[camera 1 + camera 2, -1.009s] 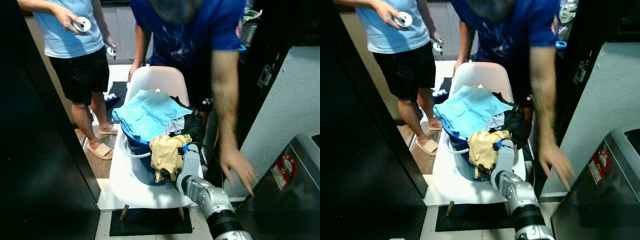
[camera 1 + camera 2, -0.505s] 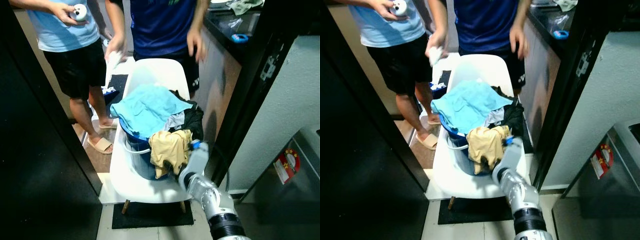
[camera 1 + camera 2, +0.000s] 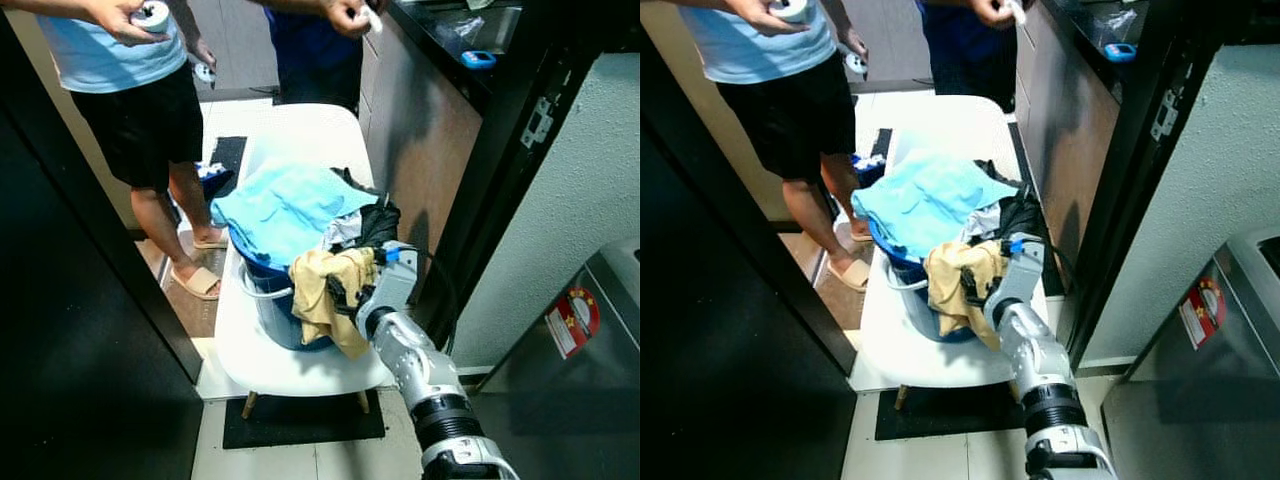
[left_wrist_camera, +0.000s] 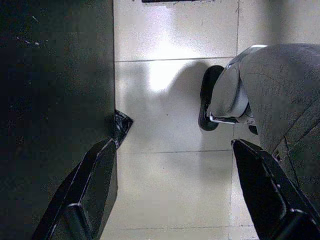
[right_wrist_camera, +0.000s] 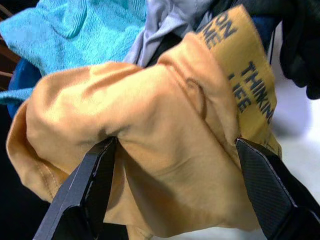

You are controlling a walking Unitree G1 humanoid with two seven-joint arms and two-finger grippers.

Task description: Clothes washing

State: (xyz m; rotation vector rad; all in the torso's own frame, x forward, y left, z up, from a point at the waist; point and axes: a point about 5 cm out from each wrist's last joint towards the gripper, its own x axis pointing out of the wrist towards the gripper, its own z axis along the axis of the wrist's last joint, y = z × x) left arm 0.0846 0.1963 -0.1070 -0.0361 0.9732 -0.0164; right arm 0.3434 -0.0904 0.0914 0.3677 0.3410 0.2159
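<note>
A white chair (image 3: 300, 355) carries a blue bucket (image 3: 272, 312) heaped with laundry: a turquoise towel (image 3: 283, 208) on top, dark clothes (image 3: 375, 225) behind. A yellow garment (image 5: 150, 145) hangs lengthwise down over the bucket's near rim. The right gripper (image 5: 172, 195) has its 2 fingers spread wide around this bunched cloth. 2 people (image 3: 130, 90) stand beyond the chair. The left gripper (image 4: 175, 200) hangs open above the floor tiles (image 4: 170, 115).

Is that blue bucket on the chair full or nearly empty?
Full. The blue bucket is heaped above its rim: a light blue towel on top, a yellow garment spilling over the side.
</note>
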